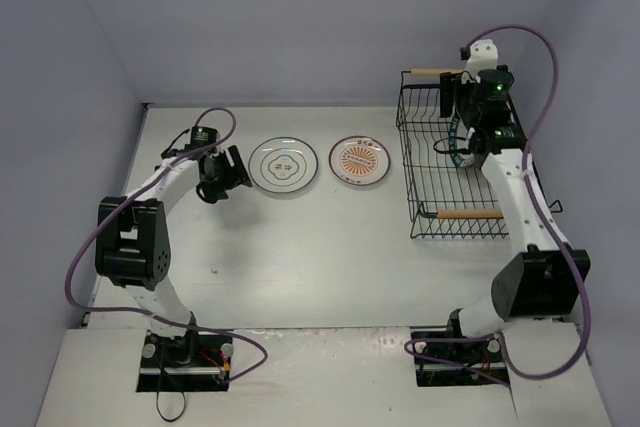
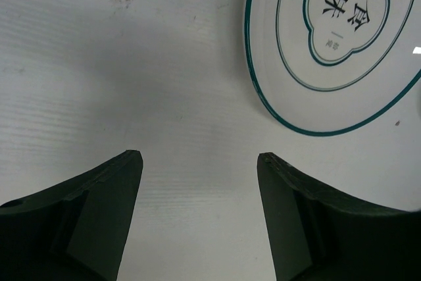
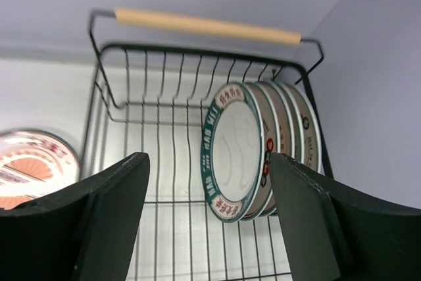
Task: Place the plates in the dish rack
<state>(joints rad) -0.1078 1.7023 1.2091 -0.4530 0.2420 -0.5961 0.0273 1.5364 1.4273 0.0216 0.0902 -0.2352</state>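
Observation:
A white plate with thin teal rings (image 1: 284,164) lies flat on the table; it also shows in the left wrist view (image 2: 335,44). An orange sunburst plate (image 1: 360,160) lies to its right and shows at the left edge of the right wrist view (image 3: 29,169). The black wire dish rack (image 1: 440,187) stands at the right. Several plates (image 3: 237,149) stand on edge in its far right corner (image 3: 164,228). My left gripper (image 1: 228,175) is open and empty, just left of the teal plate (image 2: 199,159). My right gripper (image 1: 452,99) is open and empty above the rack (image 3: 209,162).
The rack has wooden bar handles at its far end (image 3: 207,25) and near end (image 1: 470,213). Grey walls close in the table at the back and both sides. The right arm's purple cable (image 1: 545,87) loops above the rack.

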